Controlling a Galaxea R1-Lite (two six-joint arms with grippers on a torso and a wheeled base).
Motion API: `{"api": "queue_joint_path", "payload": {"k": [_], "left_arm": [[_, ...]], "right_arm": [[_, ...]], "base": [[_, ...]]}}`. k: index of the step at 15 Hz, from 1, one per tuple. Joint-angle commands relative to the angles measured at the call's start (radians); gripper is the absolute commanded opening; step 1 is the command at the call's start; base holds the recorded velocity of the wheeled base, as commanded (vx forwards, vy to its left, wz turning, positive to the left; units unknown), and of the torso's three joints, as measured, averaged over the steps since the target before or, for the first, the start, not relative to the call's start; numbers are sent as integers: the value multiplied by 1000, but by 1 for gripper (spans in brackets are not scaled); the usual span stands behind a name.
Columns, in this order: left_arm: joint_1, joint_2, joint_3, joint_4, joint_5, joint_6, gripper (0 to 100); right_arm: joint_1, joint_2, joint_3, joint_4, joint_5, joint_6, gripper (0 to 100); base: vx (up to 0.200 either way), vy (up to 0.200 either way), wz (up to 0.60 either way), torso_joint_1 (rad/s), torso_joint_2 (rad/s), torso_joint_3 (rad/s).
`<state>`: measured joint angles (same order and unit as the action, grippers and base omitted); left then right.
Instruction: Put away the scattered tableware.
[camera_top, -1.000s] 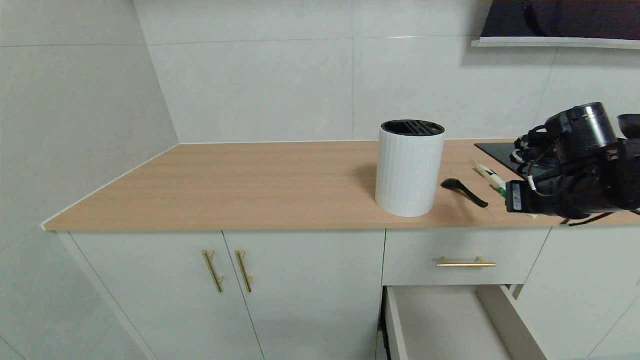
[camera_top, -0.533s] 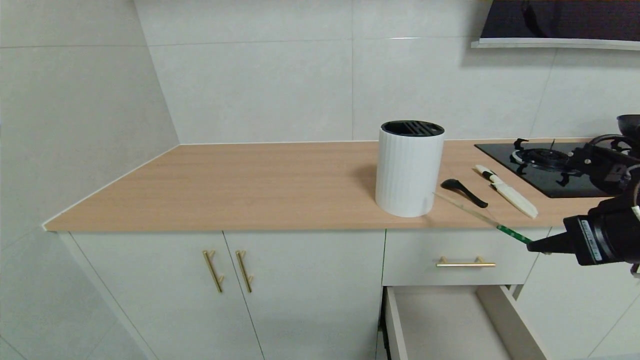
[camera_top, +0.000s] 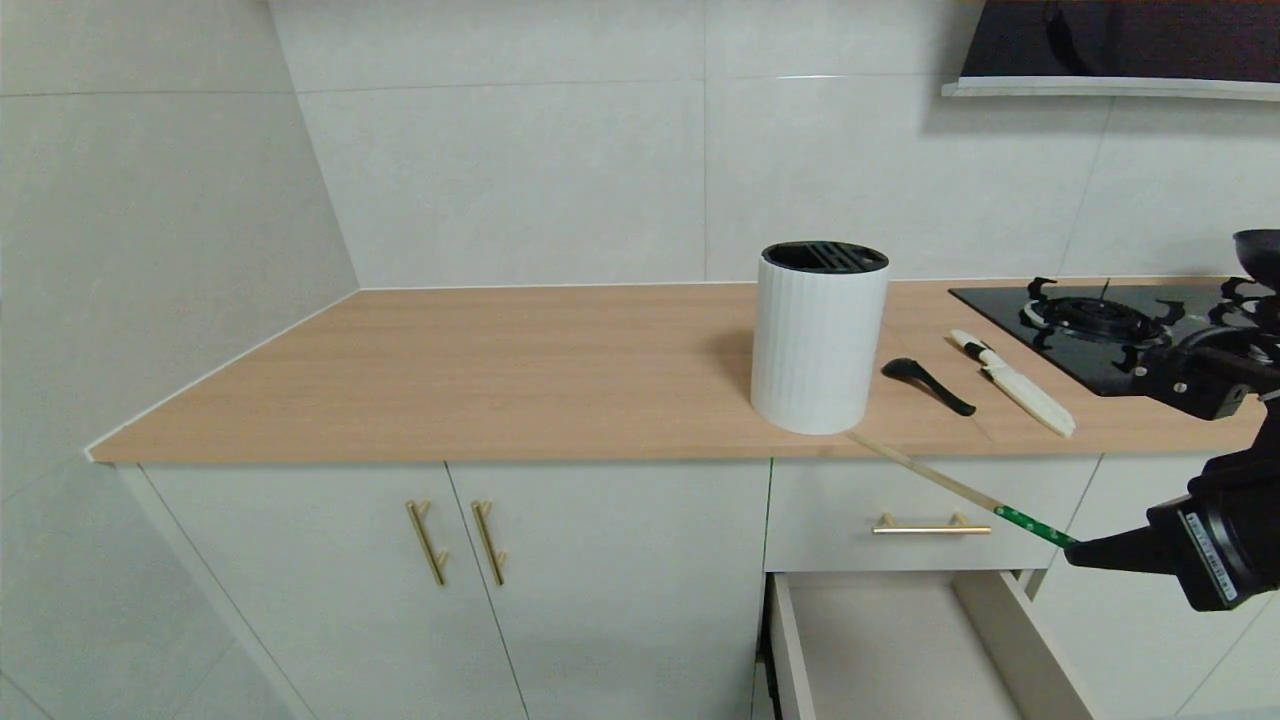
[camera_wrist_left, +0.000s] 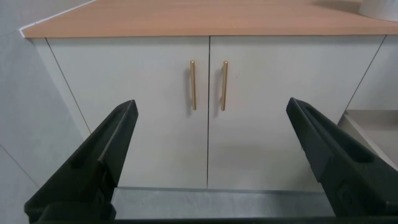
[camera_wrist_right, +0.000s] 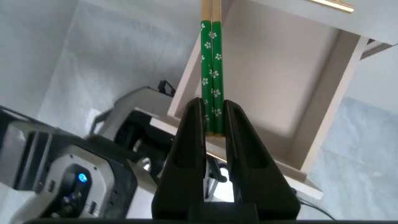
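So: open drawer (camera_top: 786, 640) under the counter is prob. the drop spot. R gripper (camera_top: 1072, 546) is clamped on the green end of the chopsticks (camera_top: 950, 485), out front of the cabinets, tips slanting up toward the counter lip. Best bet: level the sticks lengthwise over the drawer mouth, lower, then release. Long tips could snag the shut drawer above. L gripper (camera_wrist_left: 211, 111) spread wide, empty, facing cupboard doors (camera_wrist_left: 155, 124). Wood counter (camera_top: 500, 370), tiled walls. On it: stove (camera_top: 1090, 325), white holder (camera_top: 818, 340), knife (camera_top: 1015, 385), black spoon (camera_top: 928, 383).
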<state>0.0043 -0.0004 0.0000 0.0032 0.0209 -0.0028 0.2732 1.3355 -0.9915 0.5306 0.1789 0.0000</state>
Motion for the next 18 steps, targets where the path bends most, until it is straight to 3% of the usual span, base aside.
{"api": "queue_joint_path", "payload": {"k": [1, 8, 18], "left_arm": [[0, 0, 0, 0, 1, 0, 100], [0, 0, 0, 0, 1, 0, 100], [0, 0, 0, 0, 1, 0, 100]], "right_arm": [[3, 25, 14, -4, 2, -2, 0], [15, 67, 33, -6, 4, -34, 0], [17, 109, 37, -11, 2, -35, 0]], "base": [[0, 0, 0, 0, 0, 0], [0, 0, 0, -11, 27, 14], [0, 0, 0, -172, 449, 266]]}}
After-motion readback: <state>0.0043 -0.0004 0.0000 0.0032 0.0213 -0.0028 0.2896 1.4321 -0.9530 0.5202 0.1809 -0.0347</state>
